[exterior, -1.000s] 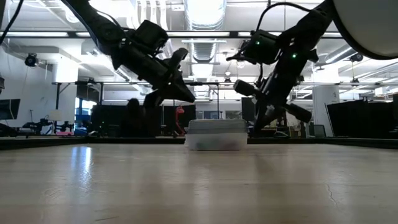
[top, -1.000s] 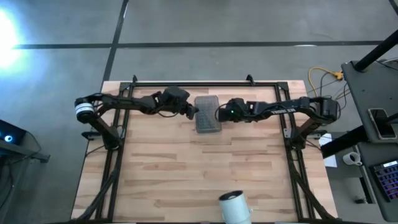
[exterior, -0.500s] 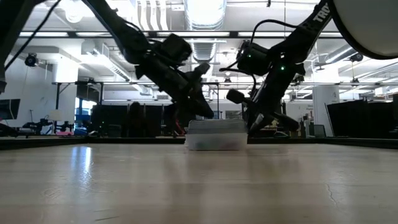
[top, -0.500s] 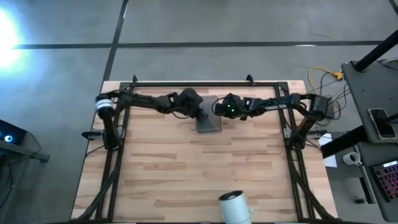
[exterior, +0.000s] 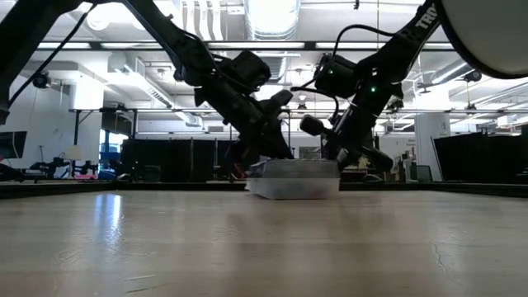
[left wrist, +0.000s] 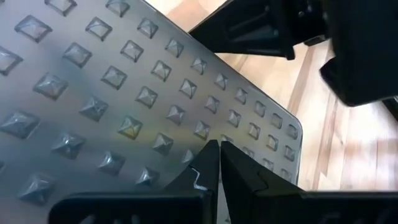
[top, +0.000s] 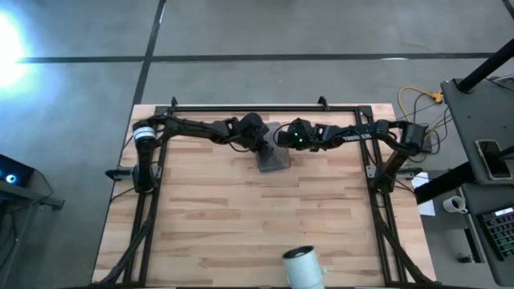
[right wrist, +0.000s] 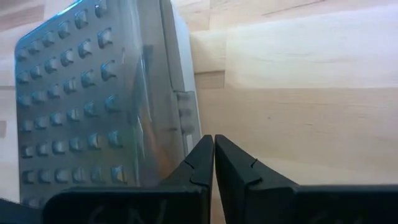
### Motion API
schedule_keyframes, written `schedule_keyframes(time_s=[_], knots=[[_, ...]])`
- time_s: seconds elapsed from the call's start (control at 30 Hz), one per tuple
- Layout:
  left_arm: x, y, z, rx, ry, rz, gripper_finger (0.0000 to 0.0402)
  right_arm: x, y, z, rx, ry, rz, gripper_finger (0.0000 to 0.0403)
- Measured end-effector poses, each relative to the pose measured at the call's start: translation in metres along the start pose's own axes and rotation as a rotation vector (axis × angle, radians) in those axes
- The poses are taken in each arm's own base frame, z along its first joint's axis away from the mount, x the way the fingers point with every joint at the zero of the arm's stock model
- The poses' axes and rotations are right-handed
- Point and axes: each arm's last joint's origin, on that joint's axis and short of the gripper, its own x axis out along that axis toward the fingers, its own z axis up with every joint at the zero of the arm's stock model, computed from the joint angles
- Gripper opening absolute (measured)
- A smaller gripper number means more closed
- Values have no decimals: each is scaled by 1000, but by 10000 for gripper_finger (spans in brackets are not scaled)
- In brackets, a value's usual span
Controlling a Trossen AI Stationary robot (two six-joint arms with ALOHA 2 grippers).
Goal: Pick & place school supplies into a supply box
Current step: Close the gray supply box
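The supply box (top: 273,157), a small flat case with a grey studded lid, lies closed on the wooden table near its far edge, slightly askew. It also shows in the low view (exterior: 293,178). My left gripper (top: 263,146) is shut over the lid's left part. My right gripper (top: 283,140) is shut at the box's right long edge. In the left wrist view the studded lid (left wrist: 124,93) fills the picture beyond the shut fingertips (left wrist: 219,146). No pencils, markers or scissors show in any view. My left gripper presses its shut fingertips (left wrist: 211,155) on the studded lid (left wrist: 186,134), slanting down from the table's left. The box lies flat on the table. My right gripper has its shut fingertips (right wrist: 214,140) against the box's right long edge by the hinge tabs (right wrist: 184,112), slanting down from the right; whether they actually touch, I cannot tell.
A white cylinder (top: 301,267) stands at the table's near edge, close to the low camera (exterior: 487,33). A dark metal frame runs along the table's far edge (top: 257,107) and both sides. Bare wood lies between the box and the cylinder.
The left gripper has moved right and down onto the box's lid; the right gripper has moved left and down to its right edge. Both have stayed shut. The box has slid a little toward the near-right and turned slightly askew.
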Motion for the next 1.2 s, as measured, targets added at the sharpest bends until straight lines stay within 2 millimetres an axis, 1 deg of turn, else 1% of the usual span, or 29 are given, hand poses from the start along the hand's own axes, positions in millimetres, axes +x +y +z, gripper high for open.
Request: schedule_keyframes(time_s=[0.2, 0.3, 0.47, 0.7, 0.93, 1.07, 1.13, 1.2], knots=[[-5, 2, -8, -6, 44, 22, 3, 0, -3, 0, 26, -24, -41, 9], [-10, 3, -11, -4, 53, 27, 3, 0, -2, 1, 36, -24, -26, 9], [-15, 1, -9, 14, 37, 30, 3, -1, 7, 0, 31, 13, 69, 9], [-15, 0, -9, 16, 33, 28, 4, 4, 7, -5, 21, 46, 66, 9], [-16, 0, -9, -3, 35, 28, 4, 12, 10, -8, 21, 64, 113, 9], [-16, 0, -9, -3, 33, 25, 4, 17, 10, -10, 20, 68, 101, 9], [-19, -2, -8, -1, 27, 25, 4, 18, 7, -13, 23, 63, 61, 9], [-23, -4, -7, 3, 22, 26, 4, 13, 4, -15, 17, 24, 16, 9]])
